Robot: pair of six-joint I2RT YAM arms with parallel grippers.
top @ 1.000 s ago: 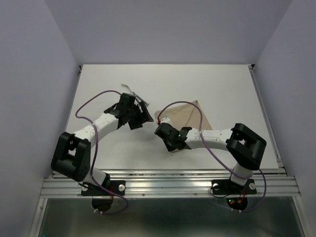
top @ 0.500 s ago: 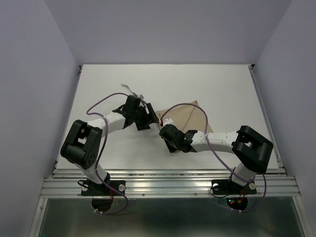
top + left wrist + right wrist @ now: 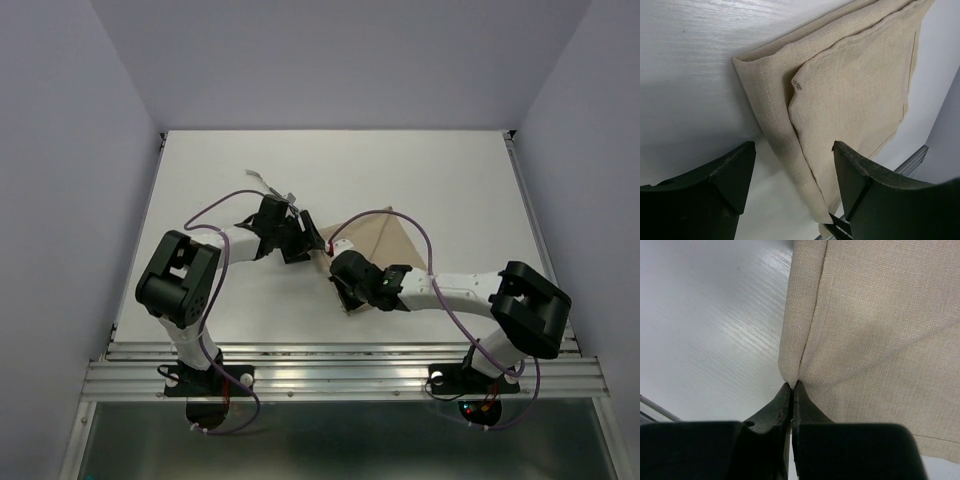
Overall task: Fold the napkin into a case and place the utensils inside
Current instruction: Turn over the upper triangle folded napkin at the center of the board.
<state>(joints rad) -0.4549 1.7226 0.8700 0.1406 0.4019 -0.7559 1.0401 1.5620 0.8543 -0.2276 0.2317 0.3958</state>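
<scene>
Pinching napkin (image 3: 865,315) fold edge w/ R gripper (image 3: 791,386), jaws fully closed. Hovering L gripper (image 3: 792,150) wide open, gripping nothing, napkin just ahead.

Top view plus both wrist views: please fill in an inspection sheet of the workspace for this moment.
Surface: white table, no marks seen.
Job's things: napkin folded in layers, lying on the table; utensils lie outside it, beyond the left arm and partly hidden by it.
Clutter: nothing seen.
Grippers: left gripper open, above the napkin's folded edge; right gripper shut on a fold at the napkin's edge.
Cables: purple cables loop along both arms; the right one arcs over the napkin.
Surroundings: plain walls on three sides; metal rail at the near edge.
</scene>
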